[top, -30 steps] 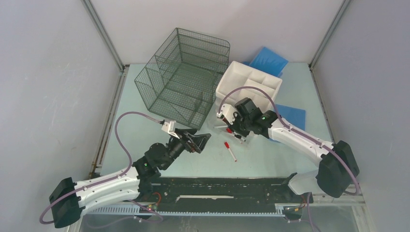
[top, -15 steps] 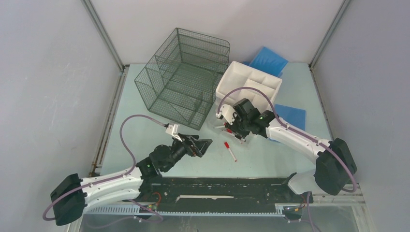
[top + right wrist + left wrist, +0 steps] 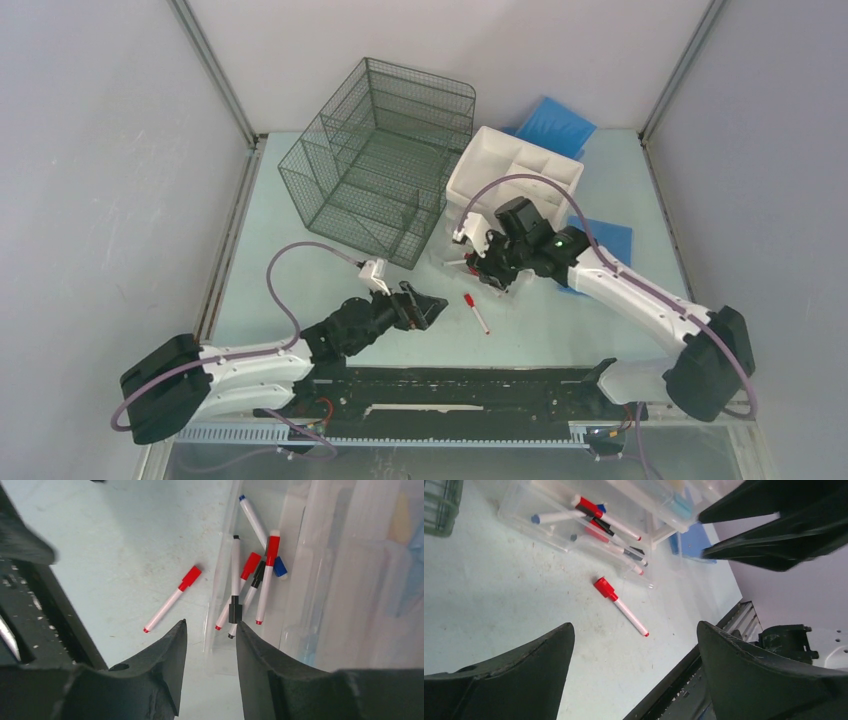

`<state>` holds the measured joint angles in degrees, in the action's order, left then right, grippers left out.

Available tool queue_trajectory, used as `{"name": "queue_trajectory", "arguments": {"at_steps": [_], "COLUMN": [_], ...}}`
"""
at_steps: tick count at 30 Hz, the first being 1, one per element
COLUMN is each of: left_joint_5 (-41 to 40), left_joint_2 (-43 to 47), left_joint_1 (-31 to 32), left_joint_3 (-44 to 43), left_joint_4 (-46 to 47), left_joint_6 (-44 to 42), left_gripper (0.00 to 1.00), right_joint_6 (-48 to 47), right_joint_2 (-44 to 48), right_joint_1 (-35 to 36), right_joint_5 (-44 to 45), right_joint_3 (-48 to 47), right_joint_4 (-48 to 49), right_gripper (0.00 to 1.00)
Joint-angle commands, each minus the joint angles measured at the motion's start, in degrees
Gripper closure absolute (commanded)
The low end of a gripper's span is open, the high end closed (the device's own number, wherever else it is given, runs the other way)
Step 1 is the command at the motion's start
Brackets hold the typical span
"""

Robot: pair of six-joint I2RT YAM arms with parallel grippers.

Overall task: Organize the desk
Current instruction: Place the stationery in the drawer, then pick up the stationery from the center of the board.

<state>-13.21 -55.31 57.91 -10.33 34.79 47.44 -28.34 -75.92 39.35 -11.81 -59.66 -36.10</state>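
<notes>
A red-capped white marker (image 3: 476,312) lies loose on the pale green desk (image 3: 560,320), and the same marker (image 3: 620,606) shows in the left wrist view. My left gripper (image 3: 428,308) hovers low just left of it, open wide and empty (image 3: 635,625). My right gripper (image 3: 490,266) hangs over the near end of a clear tray (image 3: 222,570) that holds several markers (image 3: 250,580) with red, black and blue caps. Its jaws stand apart with nothing between them (image 3: 211,622).
A dark wire-mesh organizer (image 3: 385,160) stands at the back centre. A white drawer unit (image 3: 515,170) sits right of it, behind the clear tray. Blue sheets lie at the back (image 3: 555,122) and under the right forearm (image 3: 605,240). The black front rail (image 3: 460,385) borders the near edge.
The right gripper's jaws have parted over the clear tray. The left arm has come down, bringing its open gripper closer to the loose red-capped marker.
</notes>
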Motion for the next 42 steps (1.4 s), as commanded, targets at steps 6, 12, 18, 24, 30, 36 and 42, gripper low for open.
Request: {"name": "queue_trajectory", "arguments": {"at_steps": [6, 12, 18, 24, 30, 36, 42], "left_joint_5": [-2.3, -7.5, -13.6, -14.8, -13.4, -12.6, -12.4], "left_joint_2": [-9.5, -15.8, -23.2, -34.3, -42.2, -45.1, -47.1], "left_joint_1": [2.0, 3.7, 6.6, 7.9, 8.7, 9.2, 9.2], "left_joint_3": [-7.7, -15.6, -27.3, -41.4, -49.6, -52.4, -55.0], "left_joint_4": [-3.3, -17.3, -36.9, -54.0, -60.4, -60.5, -61.0], "left_joint_6": [7.4, 11.7, 16.2, 18.0, 16.7, 16.0, 14.8], "left_gripper": [0.02, 0.02, 0.02, 0.07, 0.09, 0.12, 0.14], "right_joint_6": [0.9, 1.1, 1.0, 1.1, 1.2, 1.1, 1.2], "right_joint_2": [8.7, 9.5, 9.7, 9.8, 10.1, 10.5, 10.6], "right_joint_1": [-5.2, -6.0, -6.0, -6.7, -7.2, -7.4, -7.5], "right_joint_5": [-11.4, -11.8, -11.7, -11.4, -11.2, -11.0, -11.0], "right_joint_3": [-2.9, -2.9, -2.8, -2.9, -2.9, -2.9, -2.9], "right_joint_4": [-1.0, -1.0, -1.0, -0.9, -0.8, -0.8, -0.8], "right_gripper": [0.51, 0.51, 0.51, 0.51, 0.51, 0.5, 0.51]}}
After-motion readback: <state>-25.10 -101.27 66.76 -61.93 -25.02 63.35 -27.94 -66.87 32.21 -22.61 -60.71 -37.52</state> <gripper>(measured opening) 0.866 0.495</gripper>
